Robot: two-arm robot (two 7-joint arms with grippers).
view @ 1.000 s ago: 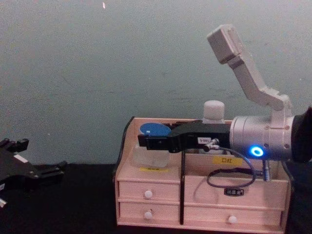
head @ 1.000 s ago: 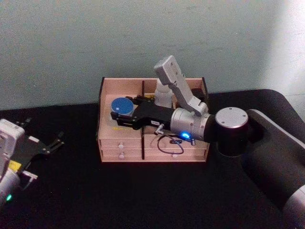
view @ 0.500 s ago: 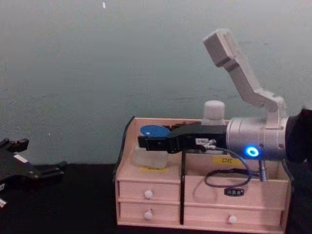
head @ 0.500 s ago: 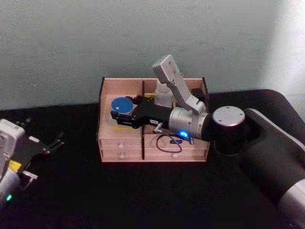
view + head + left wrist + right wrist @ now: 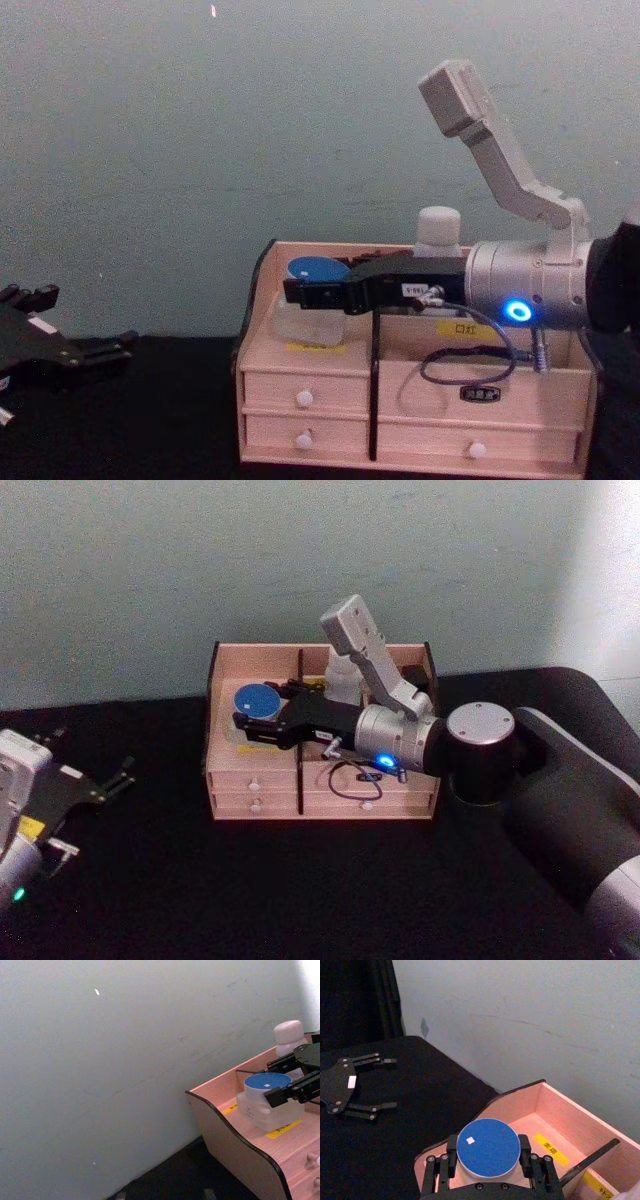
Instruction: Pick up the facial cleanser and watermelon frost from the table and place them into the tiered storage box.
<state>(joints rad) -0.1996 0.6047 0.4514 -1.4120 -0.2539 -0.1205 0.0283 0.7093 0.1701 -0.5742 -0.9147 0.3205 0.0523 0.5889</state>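
Right wrist view shows the right tool (image 5: pixel 487 1170) clamped on a blue-lidded jar (image 5: pixel 488 1148), which seems to sit on the left front compartment of the tiered storage box (image 5: pixel 222 695). If it is not fully seated, a release could tip it against the black divider (image 5: pixel 299 730). Left tool (image 5: pixel 95 787) hangs spread over the counter (image 5: pixel 300 890), well apart.

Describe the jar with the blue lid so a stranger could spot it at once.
Find the pale wooden storage box on the black table. In its left upper compartment sits a short clear jar between the right gripper fingers. Its flat round blue lid distinguishes it from the taller white bottle in the right compartment.
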